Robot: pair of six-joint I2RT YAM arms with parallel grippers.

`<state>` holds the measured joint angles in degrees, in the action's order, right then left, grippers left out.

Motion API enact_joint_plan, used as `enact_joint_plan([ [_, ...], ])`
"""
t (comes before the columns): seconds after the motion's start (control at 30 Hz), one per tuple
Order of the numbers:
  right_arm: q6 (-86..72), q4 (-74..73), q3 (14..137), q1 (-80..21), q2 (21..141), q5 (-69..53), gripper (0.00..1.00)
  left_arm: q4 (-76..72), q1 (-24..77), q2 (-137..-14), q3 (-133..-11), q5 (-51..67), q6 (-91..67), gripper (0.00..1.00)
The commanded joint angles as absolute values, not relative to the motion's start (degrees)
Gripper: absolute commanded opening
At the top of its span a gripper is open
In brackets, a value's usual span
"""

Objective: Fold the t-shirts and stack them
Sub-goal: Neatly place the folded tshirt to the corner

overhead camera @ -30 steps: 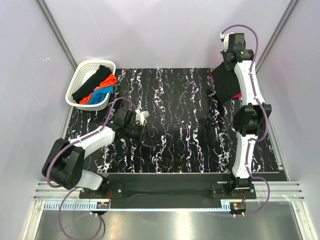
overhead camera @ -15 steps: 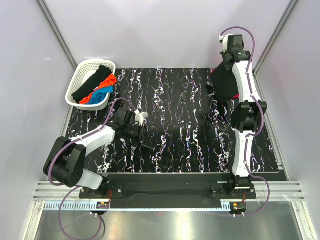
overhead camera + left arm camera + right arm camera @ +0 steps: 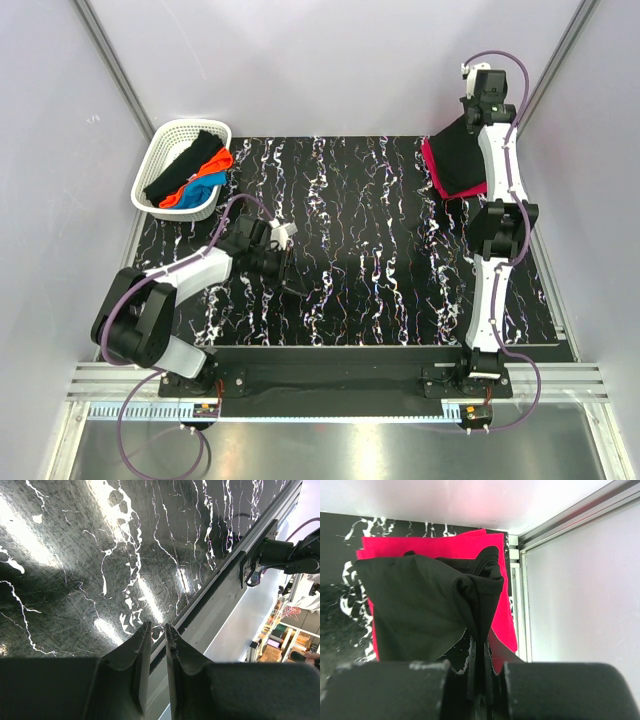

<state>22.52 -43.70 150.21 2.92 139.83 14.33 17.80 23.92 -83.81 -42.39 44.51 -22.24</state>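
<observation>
Between right fingers [image 3: 395, 690], black t-shirt [image 3: 420, 605]: matt soft cloth. Beyond them, pinkish-red t-shirt [image 3: 430, 544]: matt cloth. Ahead of left fingers [image 3: 130, 655], tabletop [image 3: 75, 555]: glossy, finely scratched. Basket [image 3: 187, 212]: white plastic lattice.

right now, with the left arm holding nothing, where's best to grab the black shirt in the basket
Pinch the black shirt near the middle of its length, coming straight down from above. It lies as a diagonal band across the basket, whose walls block a sideways approach. A mid-band pinch also probably stays clear of the orange shirt and blue shirt beside it.
</observation>
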Motion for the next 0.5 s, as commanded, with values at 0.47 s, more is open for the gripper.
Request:
enact_joint_plan([
  [0.47,19.25,-37.27,158.02,7.12,148.0,10.02,0.0,18.19,23.47,-86.92,-45.97,45.44,-21.71,0.22],
])
